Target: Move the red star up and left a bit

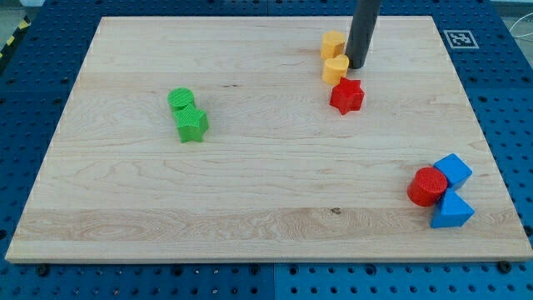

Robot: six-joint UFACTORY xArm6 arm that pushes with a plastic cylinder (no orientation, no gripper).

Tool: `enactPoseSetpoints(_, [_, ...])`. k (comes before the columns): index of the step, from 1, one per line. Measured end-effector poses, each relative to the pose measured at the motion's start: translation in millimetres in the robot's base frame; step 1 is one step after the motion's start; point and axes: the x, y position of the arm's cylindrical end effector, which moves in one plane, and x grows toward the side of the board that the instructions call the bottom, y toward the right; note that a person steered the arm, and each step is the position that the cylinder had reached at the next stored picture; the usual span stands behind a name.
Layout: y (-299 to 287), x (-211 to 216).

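Note:
The red star (pixel 346 96) lies on the wooden board (pixel 250 183) at the view's upper right. Two yellow blocks sit just above and left of it: one (pixel 336 68) touches the star, the other (pixel 333 43) is above that. My tip (pixel 357 65) is just right of the lower yellow block and just beyond the red star, low over the board.
A green cylinder (pixel 180 100) and a green star (pixel 192 125) touch at the view's left centre. At the lower right a red cylinder (pixel 427 186), a blue cube (pixel 453 170) and a blue triangular block (pixel 452 211) cluster near the board's edge.

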Motion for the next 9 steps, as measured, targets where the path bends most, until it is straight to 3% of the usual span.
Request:
enactPoseSetpoints(2, [14.4, -4.1])
enactPoseSetpoints(3, [60.6, -6.7])
enactPoseSetpoints(4, [101.5, 15.0])
enactPoseSetpoints(5, [104.2, 67.3])
enactPoseSetpoints(6, [77.9, 103.5])
enactPoseSetpoints(9, [8.1, 106.6])
